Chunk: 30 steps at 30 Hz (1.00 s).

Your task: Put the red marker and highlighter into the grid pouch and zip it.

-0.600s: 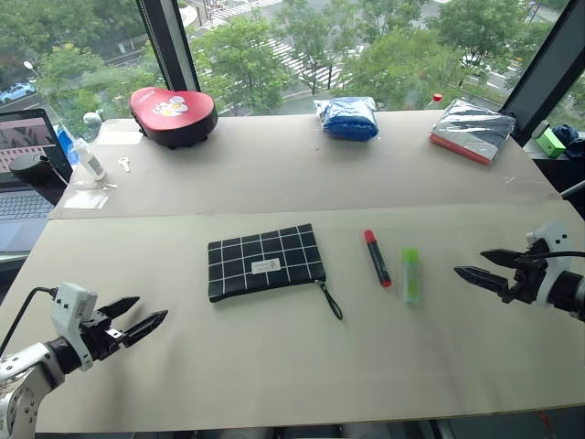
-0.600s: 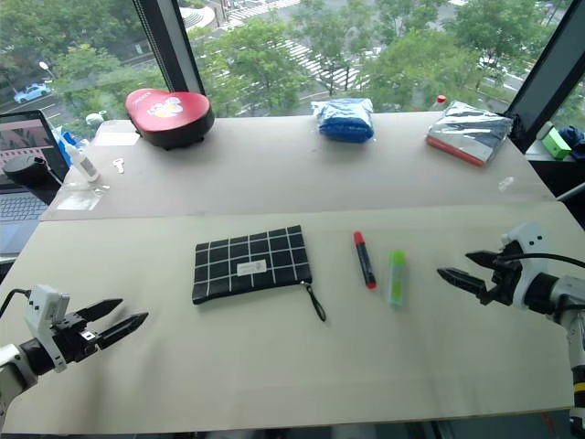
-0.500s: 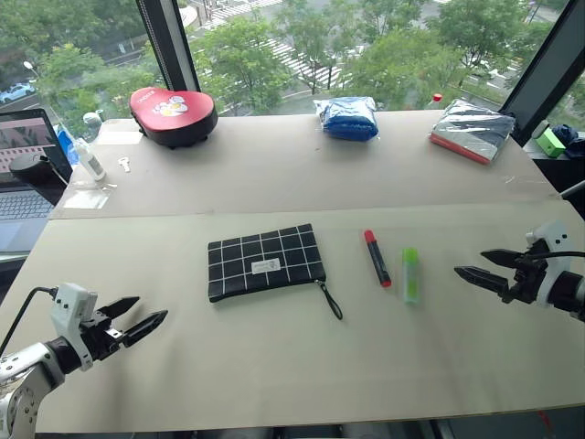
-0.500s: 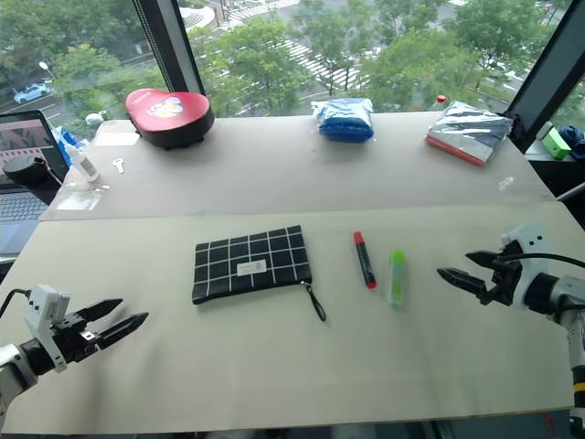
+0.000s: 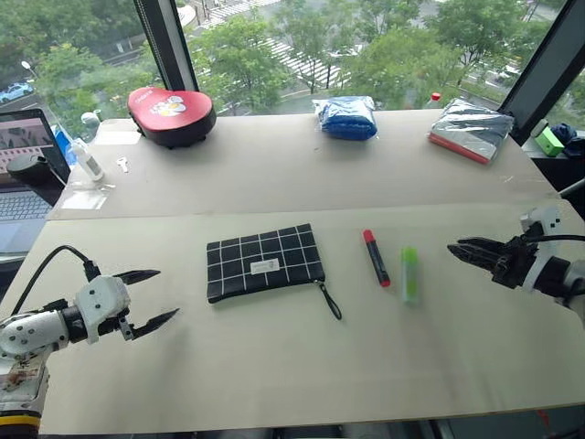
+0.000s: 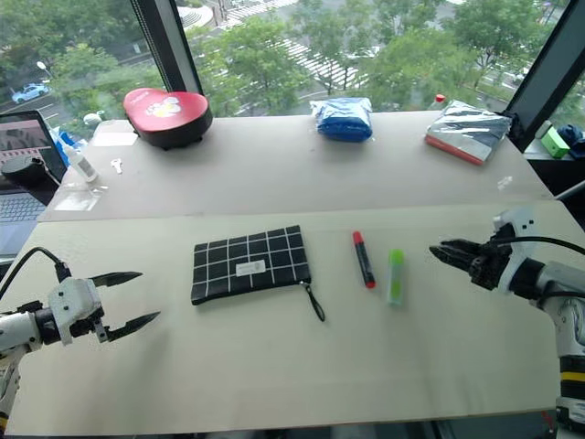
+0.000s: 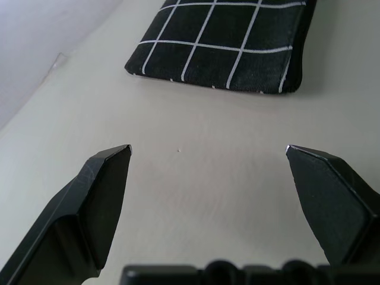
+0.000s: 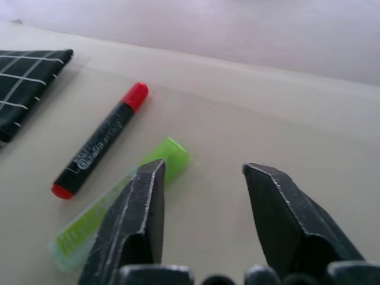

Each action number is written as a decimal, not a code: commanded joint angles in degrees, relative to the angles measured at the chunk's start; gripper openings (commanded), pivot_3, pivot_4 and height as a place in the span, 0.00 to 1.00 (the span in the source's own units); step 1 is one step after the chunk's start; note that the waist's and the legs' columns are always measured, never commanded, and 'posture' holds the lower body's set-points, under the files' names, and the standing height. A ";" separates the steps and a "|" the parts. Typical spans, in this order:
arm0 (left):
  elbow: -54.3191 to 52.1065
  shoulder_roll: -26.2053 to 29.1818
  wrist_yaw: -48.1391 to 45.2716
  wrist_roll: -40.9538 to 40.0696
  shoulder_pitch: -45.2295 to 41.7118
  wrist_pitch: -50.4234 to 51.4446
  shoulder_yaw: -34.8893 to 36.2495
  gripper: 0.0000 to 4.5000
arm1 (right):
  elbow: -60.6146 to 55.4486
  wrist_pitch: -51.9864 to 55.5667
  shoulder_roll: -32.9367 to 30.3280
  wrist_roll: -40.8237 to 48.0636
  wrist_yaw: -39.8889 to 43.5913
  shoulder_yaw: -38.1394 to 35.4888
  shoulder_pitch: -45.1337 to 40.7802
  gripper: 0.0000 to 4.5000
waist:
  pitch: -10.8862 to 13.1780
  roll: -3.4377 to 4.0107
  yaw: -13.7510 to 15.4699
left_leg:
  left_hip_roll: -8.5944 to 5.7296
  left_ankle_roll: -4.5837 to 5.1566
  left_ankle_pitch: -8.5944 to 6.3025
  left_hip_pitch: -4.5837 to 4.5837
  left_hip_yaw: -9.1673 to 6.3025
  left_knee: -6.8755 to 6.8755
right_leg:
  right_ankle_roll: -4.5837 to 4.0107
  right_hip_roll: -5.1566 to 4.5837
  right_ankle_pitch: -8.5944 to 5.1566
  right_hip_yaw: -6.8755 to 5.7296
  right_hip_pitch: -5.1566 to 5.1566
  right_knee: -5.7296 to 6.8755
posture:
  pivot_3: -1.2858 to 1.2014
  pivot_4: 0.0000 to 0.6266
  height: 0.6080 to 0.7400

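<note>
Grid pouch (image 5: 265, 263) is lying flat near the middle of the desk (image 5: 274, 174), zipper edge toward the robot, its black cord pull (image 5: 330, 301) trailing off the lower right corner. Pouch is appearing closed; nothing is resting on it.

Red marker (image 5: 376, 257) is lying just right of the pouch, apart from it, red cap pointing toward the far side. Highlighter (image 5: 409, 273) is lying just beside the marker on its right, roughly parallel, a narrow gap showing between them.

Left end effector (image 5: 148, 298) is hovering over bare desk near the front left, well short of the pouch. Its two black fingers are standing wide apart and holding nothing. In the left wrist view the near edge of the pouch is sitting beyond the spread fingertips (image 7: 113, 163).

Right end effector (image 5: 462, 249) is hovering to the right of the highlighter, pointing toward it, not touching. Fingers are partly open, a moderate gap between them, nothing gripped. In the right wrist view the highlighter's green end is showing just beside one fingertip, with the marker beyond.

Along the far edge of the desk: a red heart-shaped case (image 5: 171, 112) at left, a blue bag (image 5: 347, 118) in the middle, a silver packet (image 5: 472, 131) at right. A laptop (image 5: 26, 160) is sitting off the far left.
</note>
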 commanded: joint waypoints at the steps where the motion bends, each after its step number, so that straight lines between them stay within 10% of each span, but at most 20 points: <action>1: 1.11 0.99 0.37 2.17 -2.66 -8.33 -1.91 1.00 | -7.53 3.57 1.38 4.48 -0.46 0.50 -2.68 0.10 | 0.00 -0.01 0.00 | 0.00 0.01 0.00 0.00 0.00 0.00 | 0.00 0.00 0.00 0.00 0.00 0.00 | 0.52 0.24 1.00; 17: 5.40 2.99 4.18 8.44 -11.82 -20.74 -11.14 1.00 | -7.30 -2.70 21.56 -8.94 -7.32 29.25 -20.21 0.01 | 0.01 -0.03 -0.47 | 0.08 0.01 0.30 -0.03 0.03 0.05 | -0.03 0.11 0.02 -0.24 -0.16 0.07 | 0.52 0.24 1.00; 30: 5.77 2.94 6.95 7.44 -12.31 -20.26 -12.33 1.00 | -3.97 -7.88 21.25 -23.22 -5.06 42.84 -19.31 0.01 | -0.01 -0.04 -1.41 | 0.05 -0.11 0.29 -0.64 0.15 0.15 | -0.03 0.13 0.03 -0.31 -0.97 0.30 | 0.52 0.24 1.00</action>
